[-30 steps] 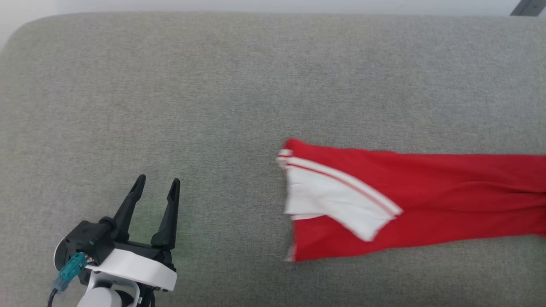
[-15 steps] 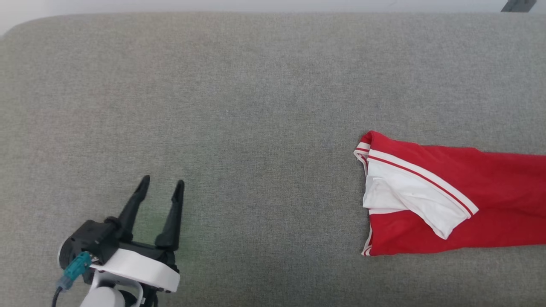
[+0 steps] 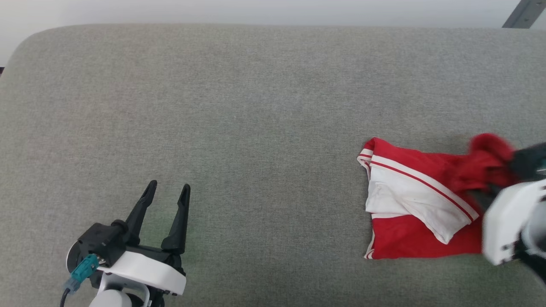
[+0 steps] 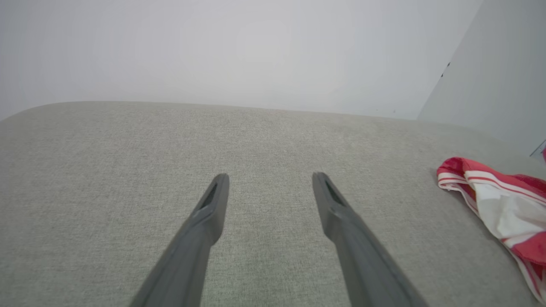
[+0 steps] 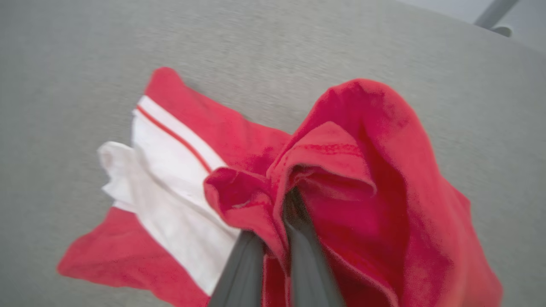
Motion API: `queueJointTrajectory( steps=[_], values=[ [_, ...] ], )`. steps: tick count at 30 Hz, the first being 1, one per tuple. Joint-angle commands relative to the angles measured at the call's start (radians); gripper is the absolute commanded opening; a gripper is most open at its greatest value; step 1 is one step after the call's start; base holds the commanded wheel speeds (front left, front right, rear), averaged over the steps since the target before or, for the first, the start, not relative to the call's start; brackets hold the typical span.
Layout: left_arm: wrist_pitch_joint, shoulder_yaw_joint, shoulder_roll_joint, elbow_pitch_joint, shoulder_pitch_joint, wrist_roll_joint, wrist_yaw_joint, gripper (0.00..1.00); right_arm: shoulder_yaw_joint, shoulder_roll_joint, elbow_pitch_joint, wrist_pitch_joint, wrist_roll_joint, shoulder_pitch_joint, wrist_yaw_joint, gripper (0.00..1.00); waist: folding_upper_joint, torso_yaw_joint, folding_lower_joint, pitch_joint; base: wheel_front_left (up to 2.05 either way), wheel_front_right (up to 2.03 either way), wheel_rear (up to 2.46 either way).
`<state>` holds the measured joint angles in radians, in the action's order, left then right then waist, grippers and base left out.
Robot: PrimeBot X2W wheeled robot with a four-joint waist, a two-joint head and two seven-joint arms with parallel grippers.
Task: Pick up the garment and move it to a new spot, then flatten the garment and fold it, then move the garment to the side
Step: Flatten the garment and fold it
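Note:
The garment (image 3: pixel 409 200), a red shirt with a white sleeve and red-and-white stripe trim, lies at the right of the grey cushion (image 3: pixel 256 106). Its right part is bunched and lifted. My right gripper (image 3: pixel 490 187) is shut on that red bunch (image 5: pixel 324 170); in the right wrist view the cloth is pinched between the two dark fingers (image 5: pixel 243 273). The sleeve end (image 4: pixel 490 200) shows at the right edge of the left wrist view. My left gripper (image 3: pixel 167 191) hovers open at the lower left, far from the garment, with nothing between its fingers (image 4: pixel 213 204).
The grey cushion spans the head view, with a pale wall (image 3: pixel 256 10) behind its far edge. A dark metal strut (image 3: pixel 518 15) stands at the top right corner. Broad bare cushion lies between the left gripper and the garment.
The garment slid to the right across the cushion, then its right end was gathered into a raised bunch. The right gripper has come into the head view. The left gripper stayed open.

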<state>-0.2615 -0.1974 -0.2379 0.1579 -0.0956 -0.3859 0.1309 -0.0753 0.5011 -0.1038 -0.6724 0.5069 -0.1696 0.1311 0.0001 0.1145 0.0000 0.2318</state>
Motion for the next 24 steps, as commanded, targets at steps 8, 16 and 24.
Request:
queueJointTrajectory(
  steps=[8, 16, 24],
  values=[
    [-0.005, -0.011, 0.011, 0.001, -0.028, -0.017, -0.001, 1.0, -0.196, -0.044, -0.08, -0.052, -0.017, -0.074, -0.001, 0.0, -0.0001, 0.035, 0.0, 0.009, 0.0, 0.0, 0.0],
    [-0.005, -0.023, 0.031, 0.015, -0.046, -0.029, -0.001, 1.0, -0.34, -0.061, 0.059, -0.035, -0.016, -0.151, -0.001, 0.0, -0.0001, 0.075, 0.0, 0.013, 0.0, 0.0, 0.0],
    [-0.005, -0.008, 0.041, 0.013, -0.038, -0.036, -0.001, 1.0, -0.375, -0.056, 0.158, 0.035, -0.023, -0.172, -0.001, 0.35, -0.0001, 0.079, 0.0, 0.003, 0.0, 0.0, 0.0]
  ],
)
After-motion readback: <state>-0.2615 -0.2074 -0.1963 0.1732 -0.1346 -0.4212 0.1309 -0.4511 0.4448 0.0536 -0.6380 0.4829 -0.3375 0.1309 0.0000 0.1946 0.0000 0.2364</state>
